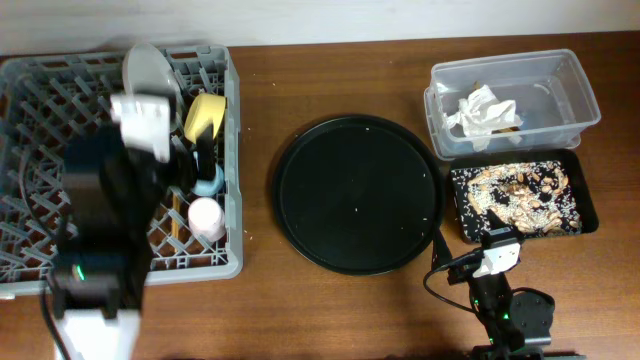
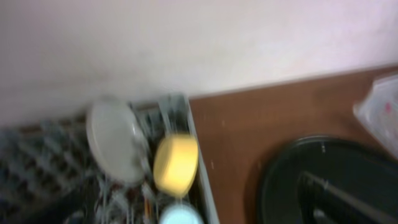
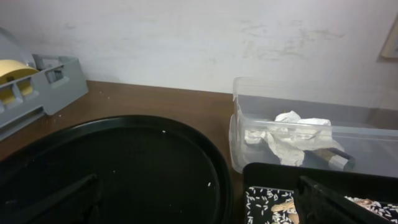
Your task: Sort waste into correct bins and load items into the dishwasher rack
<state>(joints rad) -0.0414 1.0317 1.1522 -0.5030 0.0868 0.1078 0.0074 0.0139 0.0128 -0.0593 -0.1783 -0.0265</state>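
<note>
The grey dishwasher rack (image 1: 25, 85) stands at the left. In it are the pale plate (image 1: 150, 62), on edge, the yellow bowl (image 1: 205, 115), the blue cup (image 1: 209, 184), the pink cup (image 1: 206, 218) and a chopstick (image 1: 174, 216). My left gripper (image 1: 200, 155) hangs over the rack's right side, open and empty. The left wrist view is blurred and shows the plate (image 2: 112, 140), bowl (image 2: 176, 163) and blue cup (image 2: 180, 216). The white napkin (image 1: 483, 112) lies in the clear tub (image 1: 570, 85). Brownish scraps (image 1: 510, 190) lie in the shallow black tray (image 1: 588, 212). My right gripper (image 1: 468, 250) is open and empty at the front right.
A large round black tray (image 1: 358, 195) with a few rice grains lies mid-table, and shows in the right wrist view (image 3: 124, 168) beside the tub (image 3: 239, 134). Bare wood lies between rack and round tray. A wall runs behind the table.
</note>
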